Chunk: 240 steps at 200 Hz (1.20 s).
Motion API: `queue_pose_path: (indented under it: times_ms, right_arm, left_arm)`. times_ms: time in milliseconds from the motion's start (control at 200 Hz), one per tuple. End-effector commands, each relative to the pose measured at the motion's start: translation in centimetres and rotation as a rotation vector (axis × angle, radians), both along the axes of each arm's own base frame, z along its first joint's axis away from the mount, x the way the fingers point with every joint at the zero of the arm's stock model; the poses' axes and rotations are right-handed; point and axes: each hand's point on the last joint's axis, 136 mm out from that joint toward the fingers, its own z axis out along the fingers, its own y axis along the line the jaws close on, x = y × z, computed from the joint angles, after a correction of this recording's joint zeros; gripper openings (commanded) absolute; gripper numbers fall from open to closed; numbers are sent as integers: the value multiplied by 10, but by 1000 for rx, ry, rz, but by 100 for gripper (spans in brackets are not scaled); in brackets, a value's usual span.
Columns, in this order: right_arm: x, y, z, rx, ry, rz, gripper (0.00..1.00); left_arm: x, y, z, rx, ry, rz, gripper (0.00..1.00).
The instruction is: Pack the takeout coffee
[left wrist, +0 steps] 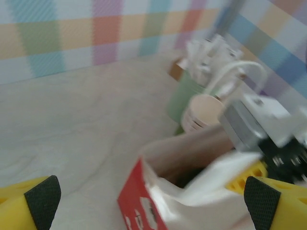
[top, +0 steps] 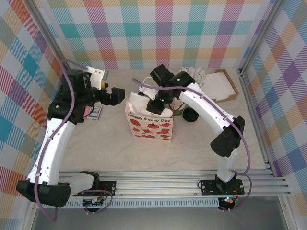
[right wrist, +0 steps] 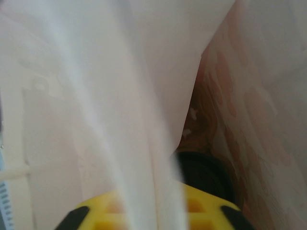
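Setting: plaid walls (top: 144,28) close in a pale marbled table (top: 105,148), with both arm bases at its near edge
Paper bag (top: 148,125): white with red blotches, it stands upright mid-table with its mouth open upward
Takeout coffee (right wrist: 204,171): a dark round shape low inside the bag, which I take for the black lid; the cup body is hidden by paper
Right gripper (top: 156,102): reaches into the bag's mouth from the right; blurred white paper veils its fingertips, so I cannot tell whether the jaws are parted or closed, or whether they touch the lid
Left gripper (top: 116,96): hangs just off the bag's upper left edge, jaws spread wide and holding nothing, its black pads (left wrist: 43,199) at opposite edges of its wrist view
Key relation: the cup lies ahead of and below the right gripper, down in the bag; its long axis looks upright, lid toward that wrist; the right arm is much the nearer, and the left is outside the bag
Bystanders: mint cup (left wrist: 182,98) with white sticks, stacked cups (left wrist: 199,115) and a black round item (top: 190,115), all on the bag's right
Stage, judged: the coffee seems already in the bag; what is left looks like a clean, straight withdrawal
Risk: fingers snagging the thin wall and tipping the bag
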Motion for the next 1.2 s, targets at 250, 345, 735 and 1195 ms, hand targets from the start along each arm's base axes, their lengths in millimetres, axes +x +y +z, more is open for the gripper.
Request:
queue_pose_path:
  times_ms: [250,345,735,1195]
  right_arm:
    - [-20,-16,124,261,-189,19,64]
    - [-6,-39,149,338,-270,-120,73]
    - [16,-91,107,349,-260,-359,78]
    - [52,-354,-44,308,-558,-1422,100]
  left_arm:
    - [9,101,-48,-2,95,687,100]
    - [2,117,-60,29,84,771,100]
    - [-4,99,-97,-68,131,703,100]
    - [-9,183,-224,288,-2,1030,100]
